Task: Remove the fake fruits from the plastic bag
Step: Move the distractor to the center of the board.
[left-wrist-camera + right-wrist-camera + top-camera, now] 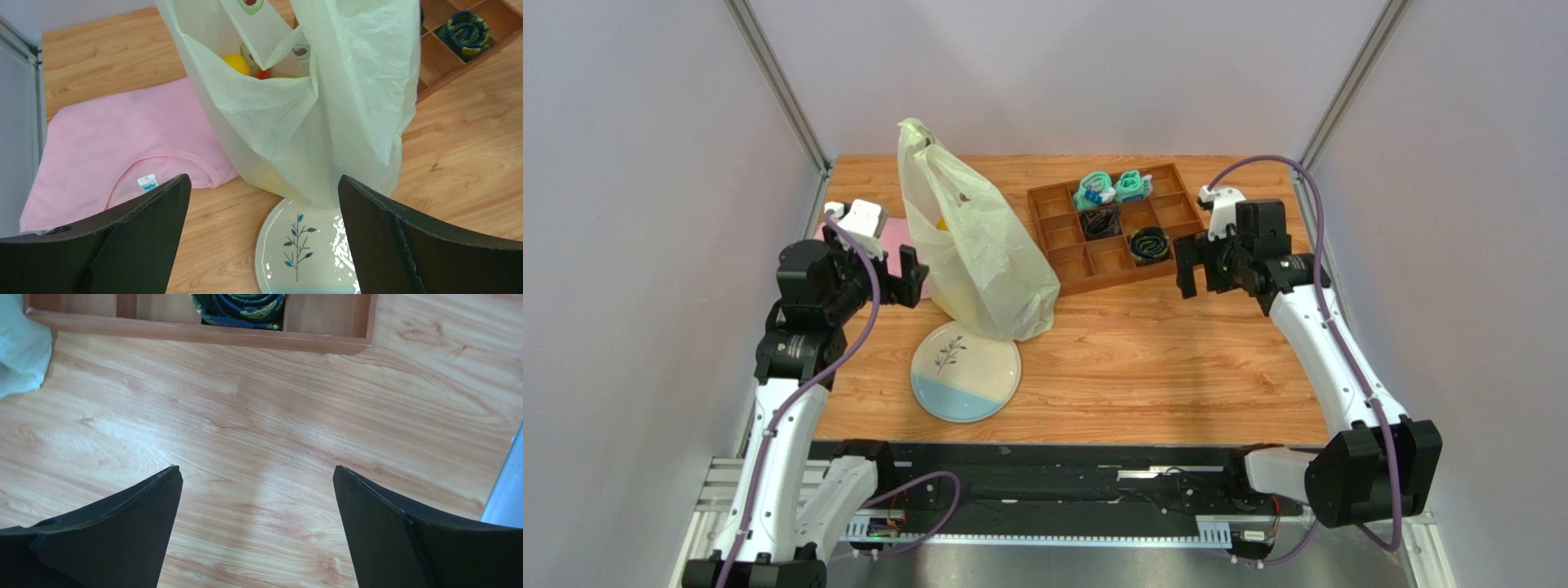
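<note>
The pale yellow-green plastic bag (977,245) stands upright at the table's middle left, handles up; it takes up the upper middle of the left wrist view (307,116). Through its side opening I see fake fruits: a yellow piece (236,63) and a red piece (263,73). The rest are hidden inside. My left gripper (906,277) is open and empty just left of the bag, and it also shows in the left wrist view (264,190). My right gripper (1194,266) is open and empty over bare wood, right of the wooden tray; it shows in the right wrist view (256,478) too.
A round plate (966,371) with a leaf print and blue band lies in front of the bag, its far rim under the bag. A pink folded cloth (116,147) lies left of the bag. A brown wooden tray (1116,226) with teal and black items stands at the back right.
</note>
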Controlling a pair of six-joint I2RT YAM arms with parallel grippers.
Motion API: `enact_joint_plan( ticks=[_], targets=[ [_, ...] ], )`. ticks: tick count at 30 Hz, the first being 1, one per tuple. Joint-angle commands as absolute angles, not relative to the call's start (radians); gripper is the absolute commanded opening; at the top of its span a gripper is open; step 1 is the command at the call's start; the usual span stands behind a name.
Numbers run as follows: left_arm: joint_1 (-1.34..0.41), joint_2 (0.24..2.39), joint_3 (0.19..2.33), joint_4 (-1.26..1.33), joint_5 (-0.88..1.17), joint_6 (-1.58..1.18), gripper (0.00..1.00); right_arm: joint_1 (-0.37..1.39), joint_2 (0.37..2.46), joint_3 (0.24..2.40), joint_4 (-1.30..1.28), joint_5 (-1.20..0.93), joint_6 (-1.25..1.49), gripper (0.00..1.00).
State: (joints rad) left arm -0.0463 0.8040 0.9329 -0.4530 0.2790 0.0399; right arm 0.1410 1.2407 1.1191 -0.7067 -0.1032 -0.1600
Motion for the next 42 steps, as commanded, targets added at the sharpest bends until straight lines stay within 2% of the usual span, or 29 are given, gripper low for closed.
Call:
enact_joint_plan(
  ticks=[1, 12, 20, 29, 36, 42],
  targets=[
    [-0.051, 0.753, 0.936, -0.492, 0.351, 0.067, 0.99, 0.147, 1.275, 1.232, -0.737, -0.240, -0.365, 1.00],
    [-0.049, 0.666, 0.928, -0.600, 0.269, 0.143, 0.99, 0.281, 1.577, 1.390, -0.684, -0.245, -0.745, 0.98],
    [-0.011, 0.653, 0.951, -0.646, 0.348, 0.164, 0.99, 0.311, 1.862, 1.546, -0.683, -0.186, -0.834, 0.96],
    [0.044, 0.672, 0.982, -0.666, 0.367, 0.187, 0.99, 0.354, 1.927, 1.617, -0.758, -0.299, -0.867, 0.92],
    [0.092, 0.689, 0.997, -0.657, 0.393, 0.170, 0.98, 0.394, 1.982, 1.597, -0.740, -0.261, -0.847, 0.87],
    [0.100, 0.701, 0.999, -0.649, 0.397, 0.164, 0.98, 0.390, 2.046, 1.624, -0.632, -0.135, -0.779, 0.79]
  ],
)
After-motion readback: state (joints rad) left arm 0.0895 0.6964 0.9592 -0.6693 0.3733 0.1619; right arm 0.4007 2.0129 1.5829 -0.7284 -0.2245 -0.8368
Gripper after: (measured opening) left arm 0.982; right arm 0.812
